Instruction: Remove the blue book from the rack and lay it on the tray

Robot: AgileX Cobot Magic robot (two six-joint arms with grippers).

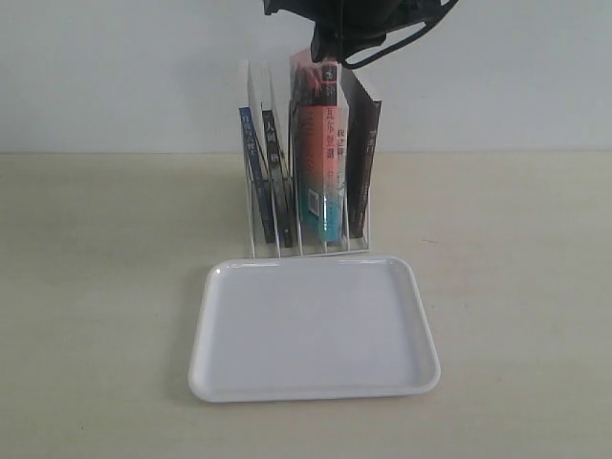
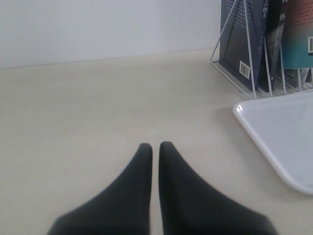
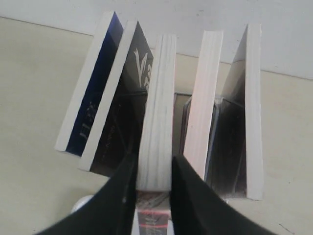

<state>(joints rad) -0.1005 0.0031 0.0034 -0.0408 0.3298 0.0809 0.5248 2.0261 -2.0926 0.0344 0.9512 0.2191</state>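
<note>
The right arm (image 1: 330, 17) hangs at 12 o'clock of the exterior view, pointing down; the right jaws pinch the top of the red and teal book (image 1: 323, 163) from both sides; the left jaws lie almost together, a thin slit between, holding nothing

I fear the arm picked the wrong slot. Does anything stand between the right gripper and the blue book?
Yes. The right gripper is closed on the red-and-teal book, and the black book stands between it and the blue book. Nothing visible lies between the rack and the tray.
</note>
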